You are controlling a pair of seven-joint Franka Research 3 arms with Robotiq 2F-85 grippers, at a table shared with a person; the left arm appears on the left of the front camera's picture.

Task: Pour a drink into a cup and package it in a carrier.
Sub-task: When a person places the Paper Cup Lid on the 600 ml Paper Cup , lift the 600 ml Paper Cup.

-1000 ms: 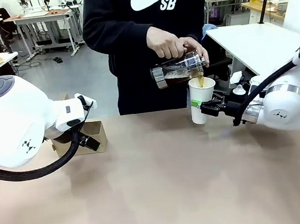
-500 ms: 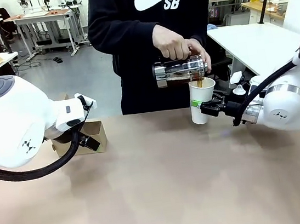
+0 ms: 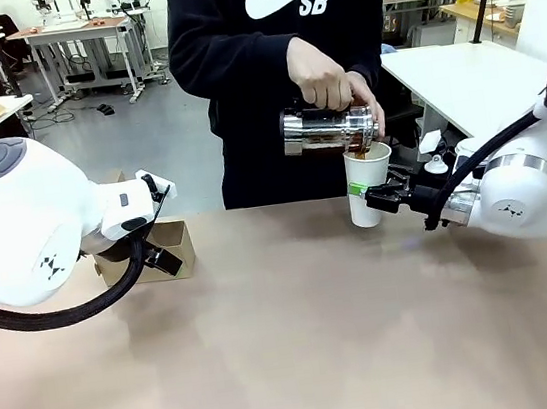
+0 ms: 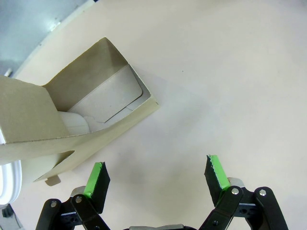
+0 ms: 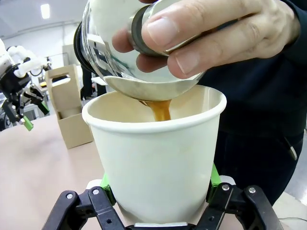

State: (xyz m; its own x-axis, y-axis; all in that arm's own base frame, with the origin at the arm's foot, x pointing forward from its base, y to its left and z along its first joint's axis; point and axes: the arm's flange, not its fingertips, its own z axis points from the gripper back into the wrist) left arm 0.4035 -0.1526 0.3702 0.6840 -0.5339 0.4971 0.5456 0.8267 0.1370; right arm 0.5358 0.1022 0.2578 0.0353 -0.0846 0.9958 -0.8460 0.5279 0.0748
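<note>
The tall white paper cup stands at the table's far right, and my right gripper is shut on its lower half. In the right wrist view the cup sits between the green pads. A person's hand tips a glass pitcher over the rim, and a thin stream of dark brown drink falls in. The brown cardboard carrier stands at the far left, partly behind my left arm. My left gripper hangs open over bare table beside the carrier.
The tan table stretches wide in front of both arms. A white side table stands behind my right arm, with small white items near its edge. The person stands close at the far edge.
The person has shifted right and tipped the pitcher further over the cup, with less dark liquid left in it. Both arms have stayed still.
</note>
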